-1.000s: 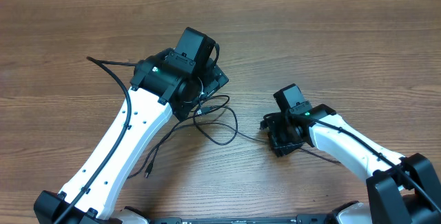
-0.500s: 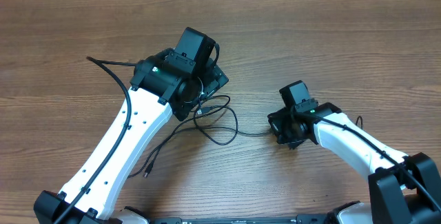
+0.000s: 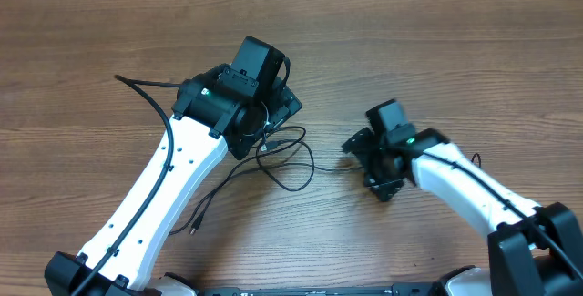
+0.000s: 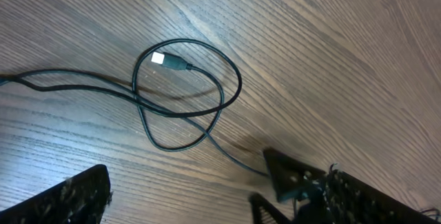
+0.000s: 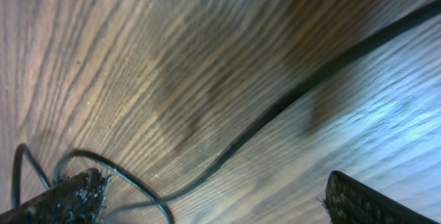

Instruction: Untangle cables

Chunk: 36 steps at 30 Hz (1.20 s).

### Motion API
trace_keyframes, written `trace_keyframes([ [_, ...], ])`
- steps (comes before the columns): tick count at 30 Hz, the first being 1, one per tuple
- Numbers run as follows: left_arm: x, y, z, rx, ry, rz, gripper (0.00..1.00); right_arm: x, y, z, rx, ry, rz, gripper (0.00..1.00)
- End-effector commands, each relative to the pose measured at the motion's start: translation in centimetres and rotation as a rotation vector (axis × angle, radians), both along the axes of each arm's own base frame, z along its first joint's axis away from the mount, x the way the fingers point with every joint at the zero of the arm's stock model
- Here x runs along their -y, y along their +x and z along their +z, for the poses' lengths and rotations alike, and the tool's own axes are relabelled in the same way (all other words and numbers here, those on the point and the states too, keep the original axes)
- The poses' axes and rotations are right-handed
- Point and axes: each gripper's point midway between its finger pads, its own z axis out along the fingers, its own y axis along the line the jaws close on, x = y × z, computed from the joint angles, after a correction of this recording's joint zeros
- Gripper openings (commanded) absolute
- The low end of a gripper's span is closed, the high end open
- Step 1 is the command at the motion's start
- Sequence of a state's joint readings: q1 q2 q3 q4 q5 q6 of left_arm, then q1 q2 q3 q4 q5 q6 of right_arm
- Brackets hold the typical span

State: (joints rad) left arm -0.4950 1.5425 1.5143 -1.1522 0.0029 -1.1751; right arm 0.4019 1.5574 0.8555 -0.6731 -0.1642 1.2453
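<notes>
The cables lie mid-desk, loops crossed, not yet parted; silvery plug inside one ring; left tool gapes empty above them; right tool, at their three o'clock, spread wide astride one strand, gripping nothing; untangling looks barely begun.

The cables are black, one plug tipped silvery white. The counter is brown wood with streaky grain.
</notes>
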Motion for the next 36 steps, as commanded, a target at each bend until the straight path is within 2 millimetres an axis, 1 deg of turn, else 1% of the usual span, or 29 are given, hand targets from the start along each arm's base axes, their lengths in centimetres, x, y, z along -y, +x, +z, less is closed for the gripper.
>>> trace_keyframes([
  [1, -0.4, 0.3, 1.4, 0.045, -0.001, 0.005, 0.99, -1.5, 0.3, -1.3, 0.054, 0.007, -0.105, 0.86],
  [2, -0.4, 0.3, 1.4, 0.044, -0.001, 0.005, 0.99, -1.6, 0.6, -1.3, 0.079, 0.005, -0.103, 0.75],
  [3, -0.4, 0.3, 1.4, 0.044, -0.001, 0.005, 1.00, -1.5, 0.9, -1.3, 0.097, -0.007, -0.107, 0.68],
  [5, -0.4, 0.3, 1.4, 0.044, -0.001, 0.004, 1.00, -1.0, 1.3, -1.3, 0.116, -0.030, -0.118, 0.61],
  [7, -0.4, 0.3, 1.4, 0.044, -0.001, 0.005, 1.00, -0.3, 1.6, -1.3, 0.126, -0.057, -0.136, 0.57],
  [10, -0.4, 0.3, 1.4, 0.044, -0.001, 0.005, 1.00, 0.9, 2.0, -1.4, 0.144, -0.106, -0.160, 0.57],
  [13, -0.4, 0.3, 1.4, 0.044, -0.001, 0.005, 0.99, 1.4, 2.2, -1.5, 0.161, -0.137, -0.157, 0.49],
  [14, -0.4, 0.3, 1.4, 0.044, -0.001, 0.005, 1.00, 1.4, 2.2, -1.5, 0.161, -0.136, -0.155, 0.38],
  [15, -0.4, 0.3, 1.4, 0.045, -0.002, 0.004, 0.99, 1.4, 2.2, -1.5, 0.161, -0.136, -0.156, 0.37],
  [16, -0.4, 0.3, 1.3, 0.044, -0.001, 0.004, 1.00, 1.4, 2.2, -1.4, 0.162, -0.135, -0.155, 0.31],
  [19, -0.4, 0.3, 1.4, 0.044, -0.001, 0.005, 1.00, 1.4, 2.2, -1.5, 0.163, -0.138, -0.147, 0.27],
  [21, -0.4, 0.3, 1.4, 0.044, -0.001, 0.005, 0.99, 1.4, 2.1, -1.5, 0.164, -0.143, -0.134, 0.29],
  [23, -0.4, 0.3, 1.4, 0.044, -0.001, 0.005, 0.99, 1.5, 1.8, -1.6, 0.152, -0.149, -0.133, 0.43],
  [24, -0.4, 0.3, 1.4, 0.044, -0.001, 0.005, 1.00, 1.5, 1.8, -1.6, 0.148, -0.149, -0.136, 0.49],
  [25, -0.4, 0.3, 1.3, 0.044, -0.001, 0.005, 1.00, 1.6, 1.7, -1.7, 0.145, -0.148, -0.139, 0.49],
  [28, -0.4, 0.3, 1.4, 0.044, -0.001, 0.005, 1.00, 1.4, 1.9, -2.2, 0.148, -0.143, -0.138, 0.34],
  [30, -0.4, 0.3, 1.4, 0.044, -0.001, 0.004, 1.00, 1.2, 1.8, -2.8, 0.137, -0.135, -0.134, 0.32],
  [31, -0.4, 0.3, 1.4, 0.044, -0.001, 0.004, 1.00, 1.1, 1.7, -3.1, 0.128, -0.131, -0.131, 0.26],
  [33, -0.4, 0.3, 1.4, 0.045, -0.001, 0.004, 1.00, 0.9, 1.5, -3.7, 0.109, -0.125, -0.124, 0.09],
  [35, -0.4, 0.3, 1.4, 0.045, -0.001, 0.005, 0.99, 0.8, 1.6, -3.7, 0.114, -0.124, -0.121, 0.04],
  [36, -0.4, 0.3, 1.4, 0.045, -0.002, 0.005, 0.99, 0.8, 2.0, -3.5, 0.130, -0.118, -0.119, 0.04],
])
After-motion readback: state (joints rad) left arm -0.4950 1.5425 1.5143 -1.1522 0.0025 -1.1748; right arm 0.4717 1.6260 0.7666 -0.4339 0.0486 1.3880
